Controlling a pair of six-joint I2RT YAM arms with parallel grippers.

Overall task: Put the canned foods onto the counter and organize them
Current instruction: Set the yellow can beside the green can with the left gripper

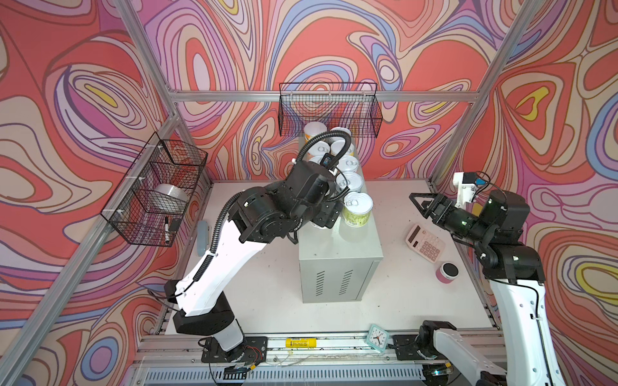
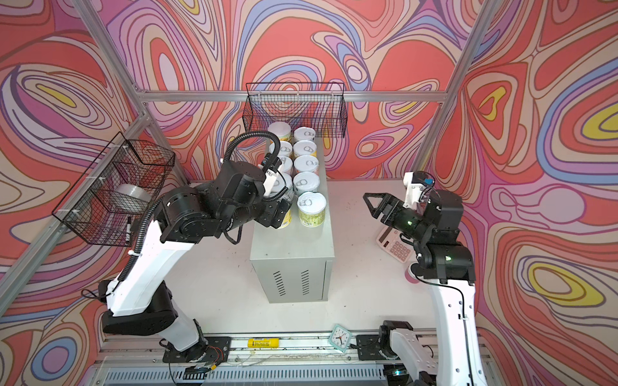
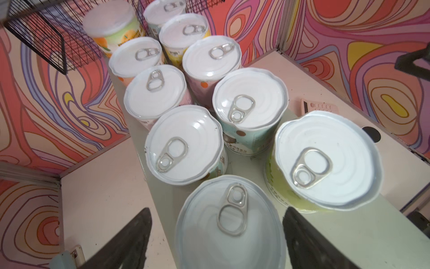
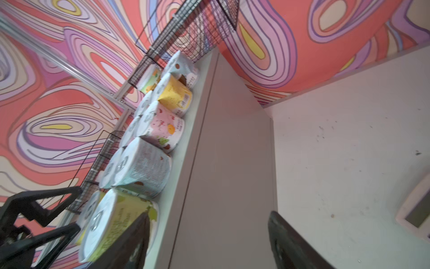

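Both jaws apart, L astride can point(image 3: 230, 223)

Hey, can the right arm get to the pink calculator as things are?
Probably yes: the calculator lies uncovered on the table close to the right pincer, with nothing between them.

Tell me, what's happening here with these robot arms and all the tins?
A two-armed robot is lining up food tins on top of a grey metal box. Ten stand there upright, in two rows of five. The left hand straddles the nearest tin of its row. Its fingers are spread on either side with a gap showing, so it doesn't look gripped. The right hand is open and empty, off to the side above the white tabletop.
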